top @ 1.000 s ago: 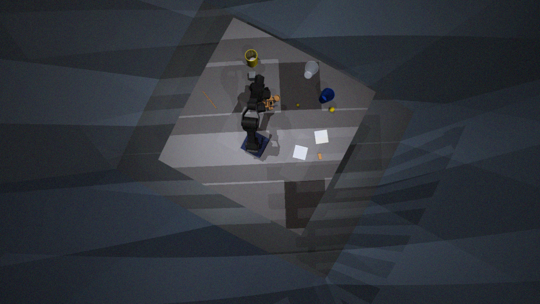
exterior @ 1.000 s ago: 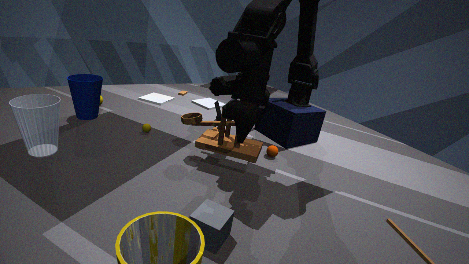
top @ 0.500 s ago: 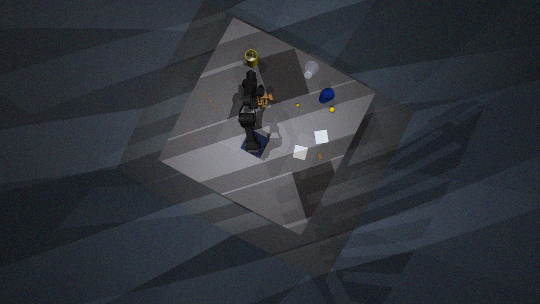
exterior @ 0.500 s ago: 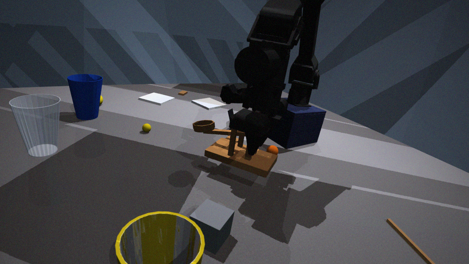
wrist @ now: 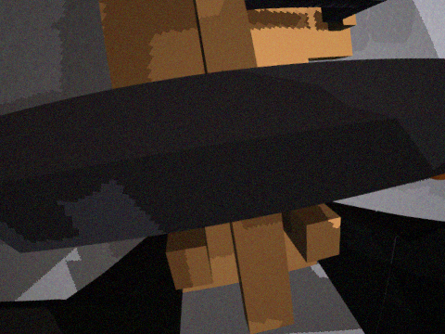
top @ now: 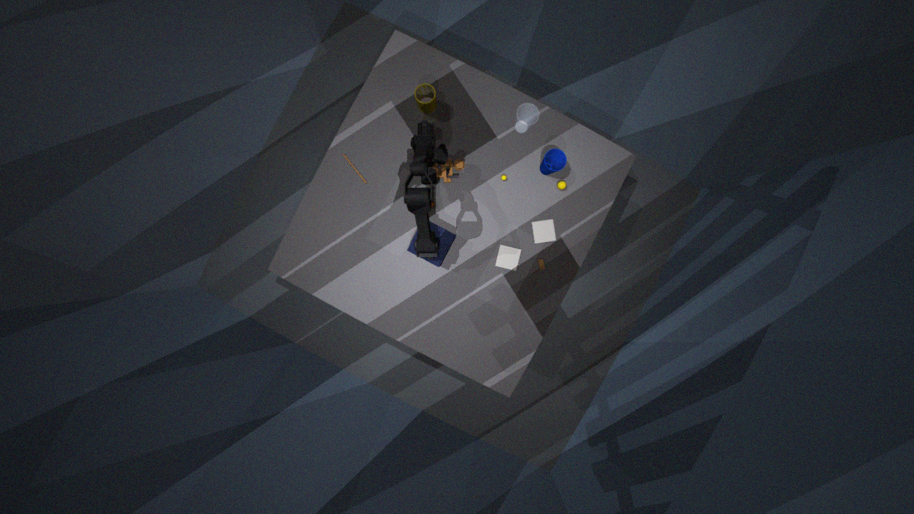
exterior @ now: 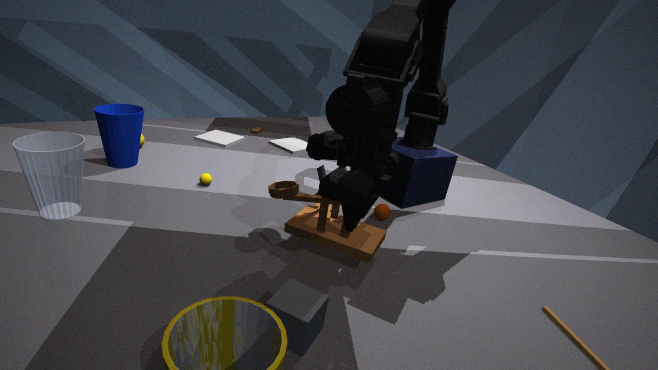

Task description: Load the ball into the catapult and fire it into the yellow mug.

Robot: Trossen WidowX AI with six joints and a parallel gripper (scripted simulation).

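Observation:
My gripper is shut on the wooden catapult, by its frame. The base looks tilted and a little off the table. Its throwing cup sticks out to the left in the exterior view, and no ball shows above its rim. The yellow mug stands upright in front of the arm. An orange ball lies behind the catapult's right end. A small yellow ball lies on the cup's side. A larger yellow ball lies by the blue cup.
A grey block stands beside the mug. A clear cup and the blue cup stand farther off. Two white tiles, a small wooden block and a thin stick lie around.

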